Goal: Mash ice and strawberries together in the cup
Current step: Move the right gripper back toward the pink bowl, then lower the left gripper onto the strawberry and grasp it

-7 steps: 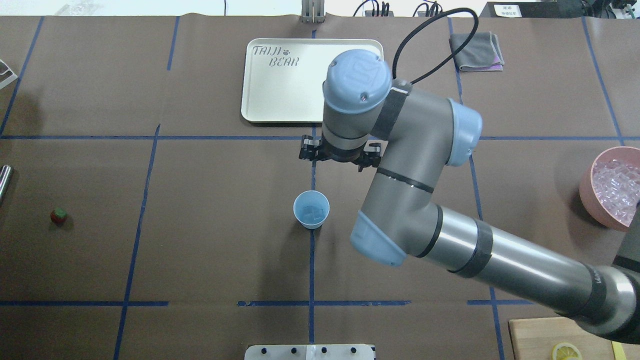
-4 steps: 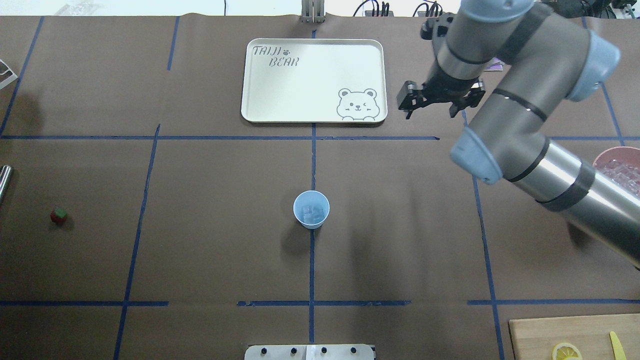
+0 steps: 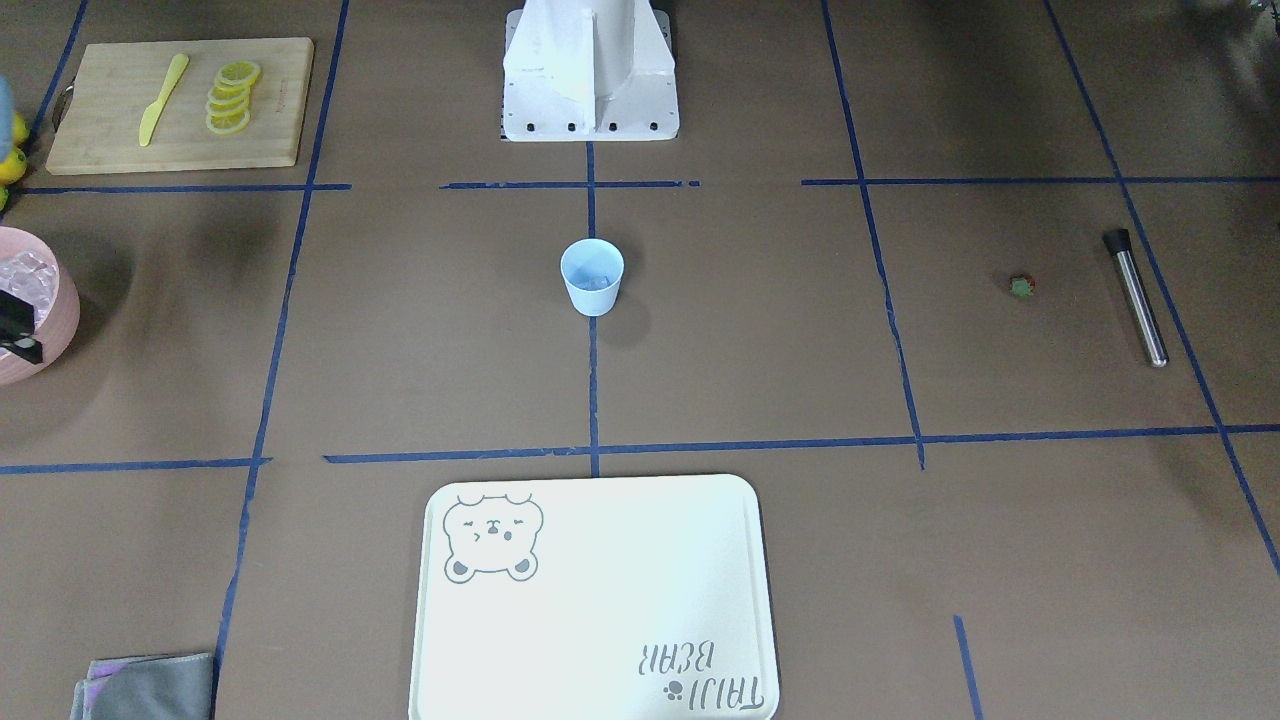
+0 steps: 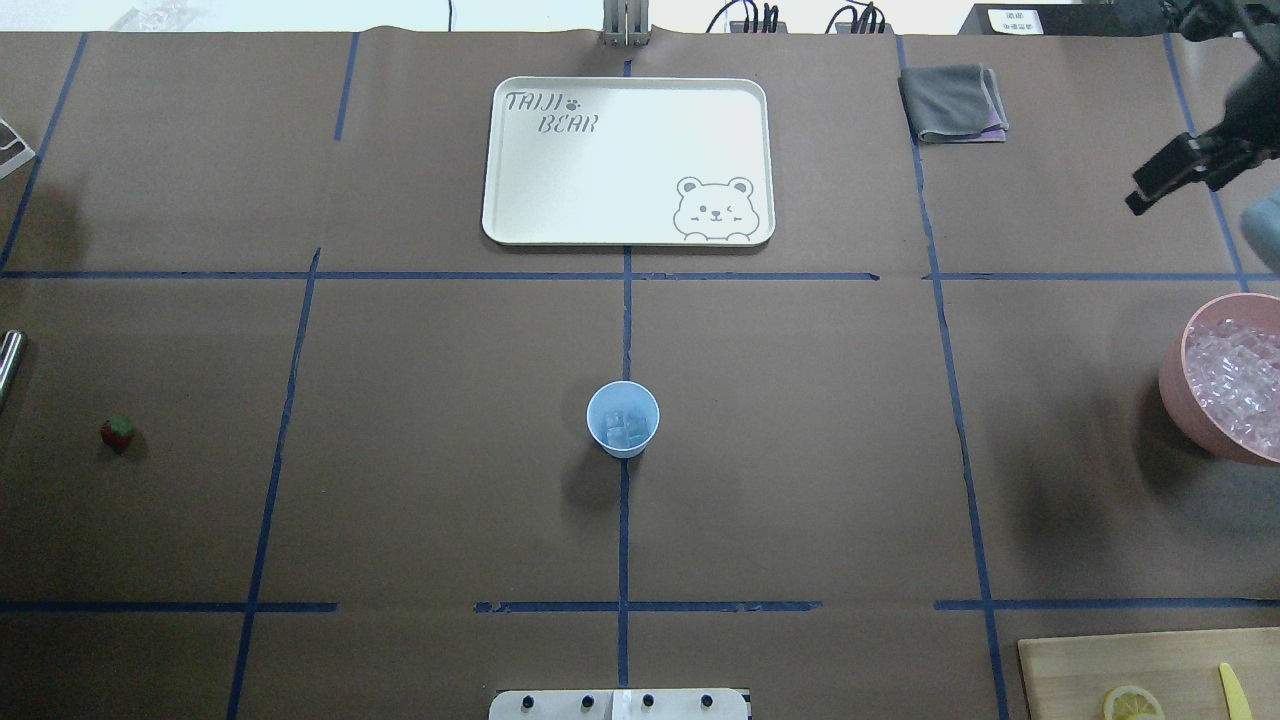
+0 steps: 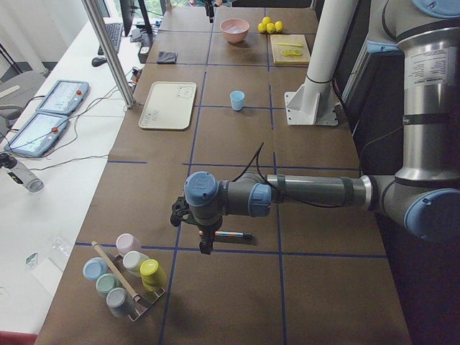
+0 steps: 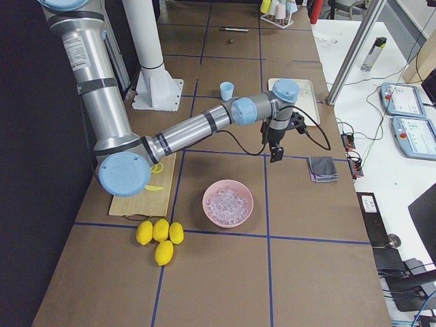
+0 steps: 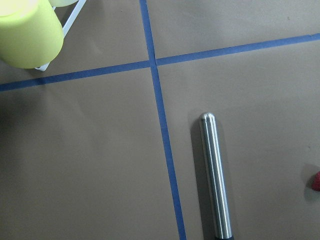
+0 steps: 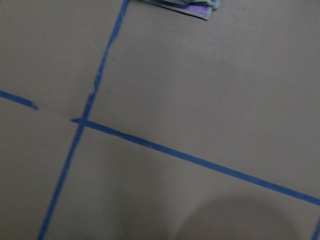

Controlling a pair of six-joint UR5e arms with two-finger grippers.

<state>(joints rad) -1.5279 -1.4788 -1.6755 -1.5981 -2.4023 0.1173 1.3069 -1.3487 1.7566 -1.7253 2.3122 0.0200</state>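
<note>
- right gripper (image 6: 276,155): open; ice (image 4: 1235,385) in pink bowl (image 4: 1172,385) near it.
- left gripper (image 5: 205,244): open; strawberry (image 4: 117,431) near it.
- cup (image 4: 622,419): holds ice, well apart from both.

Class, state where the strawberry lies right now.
In the overhead view, the strawberry lies at the table's far left, near the steel rod but apart from it, far from the central cup.

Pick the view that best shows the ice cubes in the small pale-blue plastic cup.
Overhead exterior: looks down into the pale-blue plastic cup, clear ice cubes distinct. Front-facing shows a dim bluish patch inside. Side views show only the cup's outside; wrist cameras miss it.
</note>
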